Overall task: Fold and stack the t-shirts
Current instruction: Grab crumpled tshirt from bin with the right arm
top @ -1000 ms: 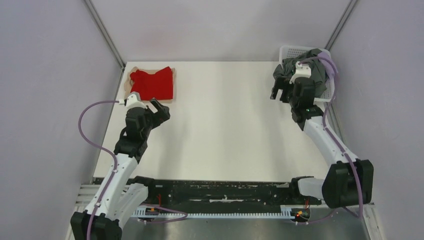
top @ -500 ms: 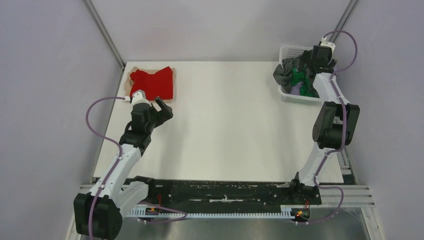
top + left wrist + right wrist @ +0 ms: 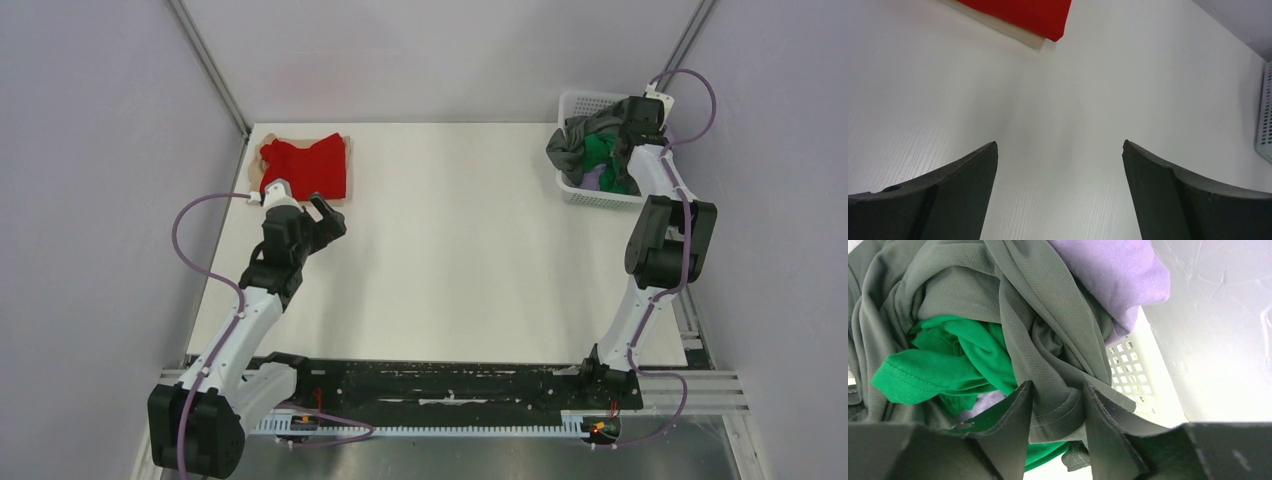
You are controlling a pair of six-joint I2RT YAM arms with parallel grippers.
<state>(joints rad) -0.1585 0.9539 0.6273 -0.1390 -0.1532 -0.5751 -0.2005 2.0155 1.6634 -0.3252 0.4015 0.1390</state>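
A folded red t-shirt (image 3: 305,168) (image 3: 1023,15) lies at the table's far left. My left gripper (image 3: 328,218) (image 3: 1059,144) hovers just in front of it, open, with only bare table between its fingers. In the far right basket, the dark grey t-shirt (image 3: 585,130) (image 3: 1038,315) lies crumpled over a bright green one (image 3: 600,155) (image 3: 948,360) and a pale lavender one (image 3: 595,180) (image 3: 1108,270). My right gripper (image 3: 628,125) (image 3: 1058,385) reaches down into the basket, its fingers pinching a hemmed fold of the dark grey t-shirt.
The white mesh basket (image 3: 600,197) (image 3: 1133,375) stands at the table's far right corner, close to the side wall. A beige t-shirt lies under the red shirt. Grey walls enclose the table on three sides.
The right arm swung from in front of the basket to over it, dropped its gripper in and closed on grey cloth. The left arm shifted only slightly.
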